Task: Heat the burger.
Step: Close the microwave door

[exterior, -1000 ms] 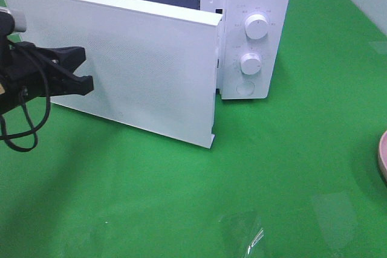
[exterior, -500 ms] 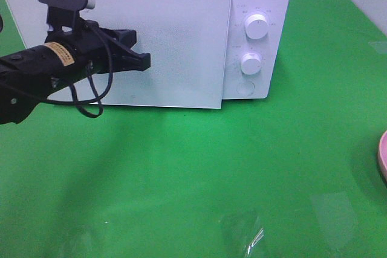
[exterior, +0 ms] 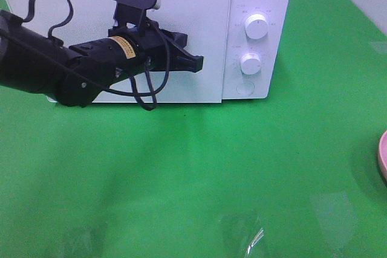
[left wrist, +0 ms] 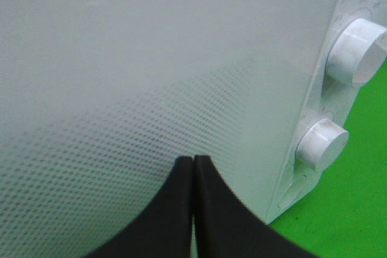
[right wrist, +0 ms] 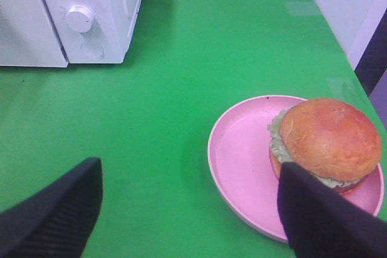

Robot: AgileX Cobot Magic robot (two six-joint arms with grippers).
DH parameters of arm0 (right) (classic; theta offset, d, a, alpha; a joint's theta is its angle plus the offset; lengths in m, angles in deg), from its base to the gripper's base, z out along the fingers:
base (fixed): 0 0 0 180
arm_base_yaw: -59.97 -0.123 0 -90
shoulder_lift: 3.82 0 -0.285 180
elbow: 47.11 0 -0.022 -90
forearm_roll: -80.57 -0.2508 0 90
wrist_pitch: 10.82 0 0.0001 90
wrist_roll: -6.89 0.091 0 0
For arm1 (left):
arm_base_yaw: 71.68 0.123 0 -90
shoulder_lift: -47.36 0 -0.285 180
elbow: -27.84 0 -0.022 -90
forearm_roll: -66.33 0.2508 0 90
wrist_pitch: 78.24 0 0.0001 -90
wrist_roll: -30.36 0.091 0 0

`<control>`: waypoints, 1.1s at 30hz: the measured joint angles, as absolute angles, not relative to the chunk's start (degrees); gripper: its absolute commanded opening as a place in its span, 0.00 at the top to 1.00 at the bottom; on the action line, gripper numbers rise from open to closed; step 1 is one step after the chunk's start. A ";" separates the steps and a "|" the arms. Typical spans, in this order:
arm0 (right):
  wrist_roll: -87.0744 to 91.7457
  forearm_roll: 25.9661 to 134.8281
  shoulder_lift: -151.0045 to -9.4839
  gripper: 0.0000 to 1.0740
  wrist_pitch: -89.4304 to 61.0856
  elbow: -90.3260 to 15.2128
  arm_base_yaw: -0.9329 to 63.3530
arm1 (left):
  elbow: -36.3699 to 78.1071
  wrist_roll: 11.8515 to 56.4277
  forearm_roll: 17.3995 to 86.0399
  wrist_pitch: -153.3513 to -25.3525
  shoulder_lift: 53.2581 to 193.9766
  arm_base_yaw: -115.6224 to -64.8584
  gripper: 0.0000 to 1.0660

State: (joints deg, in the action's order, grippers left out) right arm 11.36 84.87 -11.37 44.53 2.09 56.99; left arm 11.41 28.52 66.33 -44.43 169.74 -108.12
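One second back the microwave (exterior: pixel 145 34) door at upper left hung ajar; now it sits flush, the left gripper (exterior: pixel 192 61), fingers pressed together, at its face, perhaps touching. Yet only the right wrist view shows the burger (right wrist: pixel 323 143), still outside on its pink plate (right wrist: pixel 242 161), below the spread, empty right gripper (right wrist: pixel 190 212).

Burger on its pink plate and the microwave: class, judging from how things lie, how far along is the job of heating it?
Done: nothing that counts. The microwave door is shut, yet the burger sits outside on the pink plate.
In hand: the shut left gripper is at the door front; the right gripper, open, hovers by the plate holding nothing.
Left: open the door, load the burger, close it, and probably turn a dial.
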 measured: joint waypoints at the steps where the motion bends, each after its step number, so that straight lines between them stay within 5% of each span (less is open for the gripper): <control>1: 11.36 84.87 -11.37 0.30 44.53 2.09 56.99 | 11.41 28.52 66.33 -44.43 169.74 -108.12 1.00; 19: 11.36 84.87 -11.37 0.30 44.53 2.09 56.99 | 21.61 30.36 66.33 -53.48 174.21 -110.58 1.00; 33: 11.36 84.87 -11.37 0.30 44.53 2.09 56.99 | 23.10 30.36 61.86 -85.74 166.30 -113.62 0.95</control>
State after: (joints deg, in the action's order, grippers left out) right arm 11.36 84.87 -11.37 44.53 2.09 56.99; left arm 23.10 30.36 61.86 -85.74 166.30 -113.62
